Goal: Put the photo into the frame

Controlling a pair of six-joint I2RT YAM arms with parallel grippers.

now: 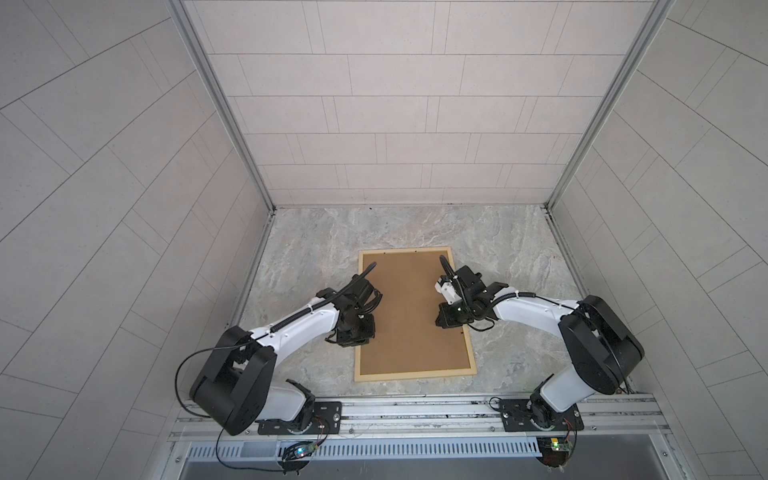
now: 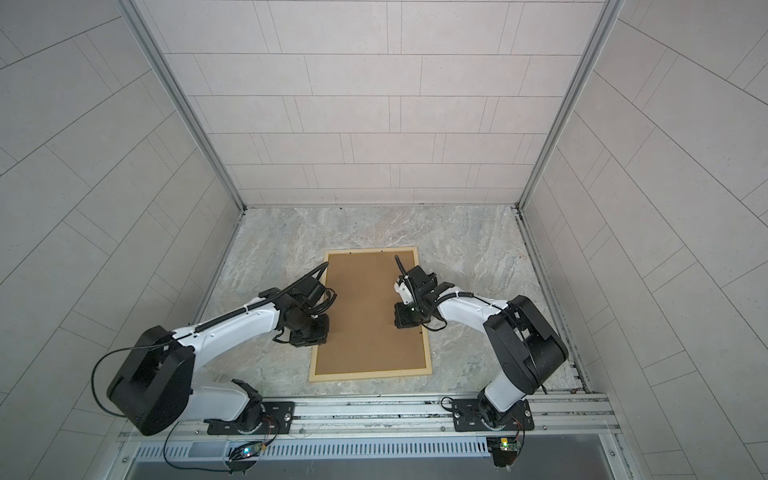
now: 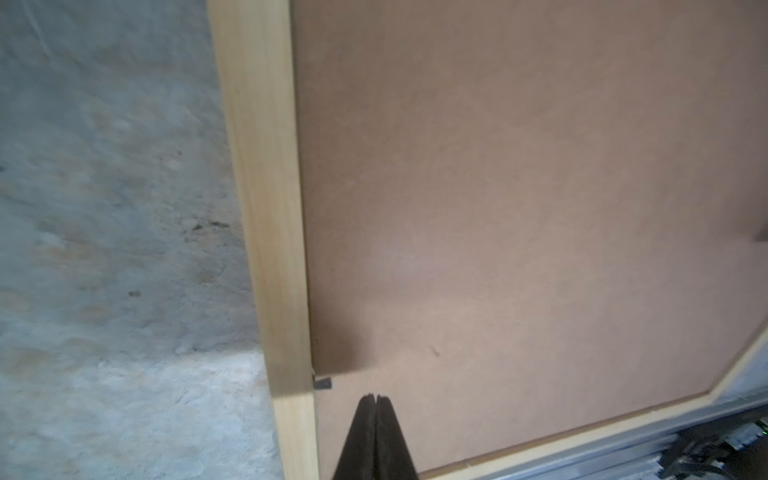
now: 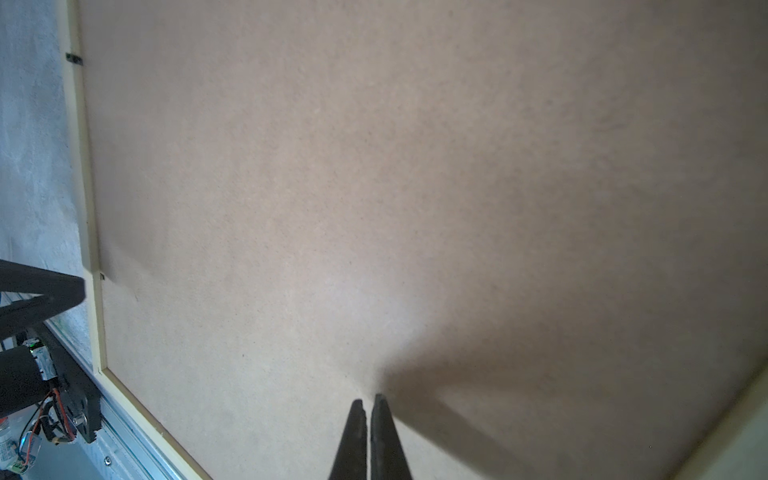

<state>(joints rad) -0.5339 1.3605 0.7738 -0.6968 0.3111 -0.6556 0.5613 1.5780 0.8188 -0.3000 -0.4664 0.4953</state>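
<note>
Fingers of left gripper (image 3: 376, 397) and right gripper (image 4: 369, 402) pinch together over backing board (image 1: 409, 328) in frame (image 1: 415, 375).

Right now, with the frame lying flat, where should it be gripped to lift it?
Probably the frame's long side bar, approached from outside: the frame lies flat on the table and the backing board fills its opening, leaving only the outer edge free to pinch.

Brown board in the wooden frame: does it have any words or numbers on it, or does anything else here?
No words or numbers can be read anywhere.
The brown board is plain, and so is the frame.
The little circuit boards by the arm bases are too small to read.
</note>
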